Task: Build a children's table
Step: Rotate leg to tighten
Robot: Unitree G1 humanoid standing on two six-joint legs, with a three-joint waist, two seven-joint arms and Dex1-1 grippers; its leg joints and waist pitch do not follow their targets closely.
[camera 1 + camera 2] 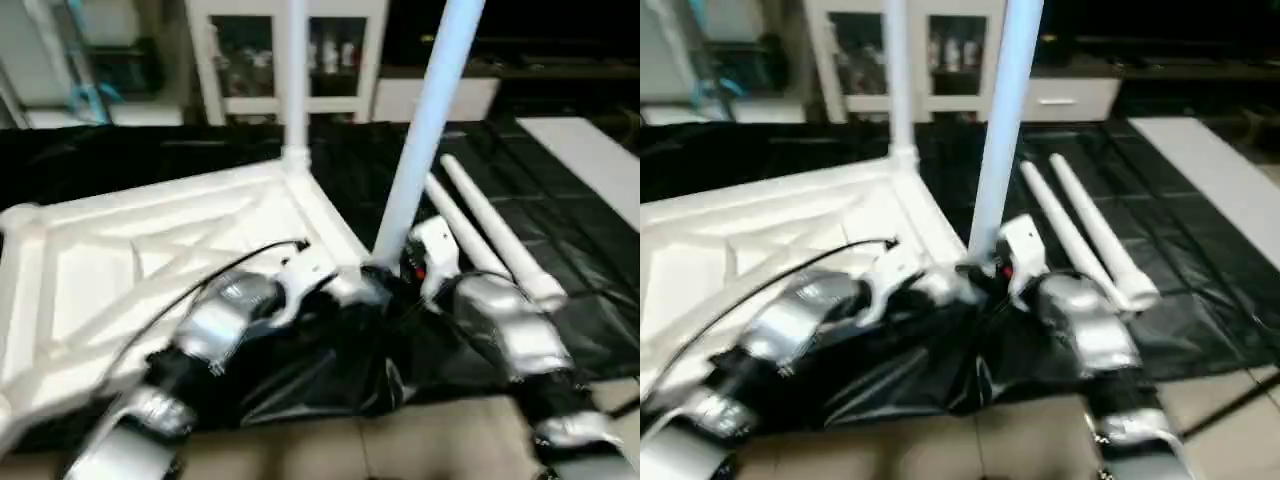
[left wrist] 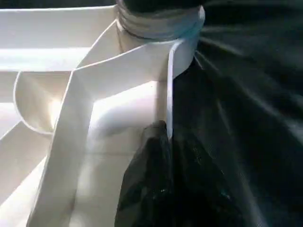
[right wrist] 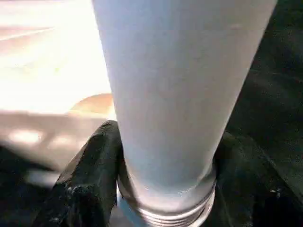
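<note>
Nearest to the camera, two silver forearms reach forward over the edge of the table (image 1: 560, 290), which is covered with crinkled, glossy black sheeting. The left gripper (image 2: 158, 142) is closed on the thin wall of the tabletop (image 1: 130, 260) near a corner socket, one black finger on each side. The right gripper (image 3: 163, 189) holds the lower end of a leg (image 1: 425, 130), one black finger on each side of the smooth white tube, just above its ribbed, threaded collar. This leg stands tilted at the near right corner of the tabletop. The tabletop is of white plastic, rectangular, lying upside down on the left part of the table, so its crossed ribs and rounded corner sockets are visible. A second leg (image 1: 296, 80) stands upright in the far corner socket. To the right, two more legs (image 1: 1090, 235) lie side by side on the black sheeting, their flared ends toward the robot. Behind the table stands a white cabinet (image 1: 280, 55) with glass doors. No writing can be read anywhere.
</note>
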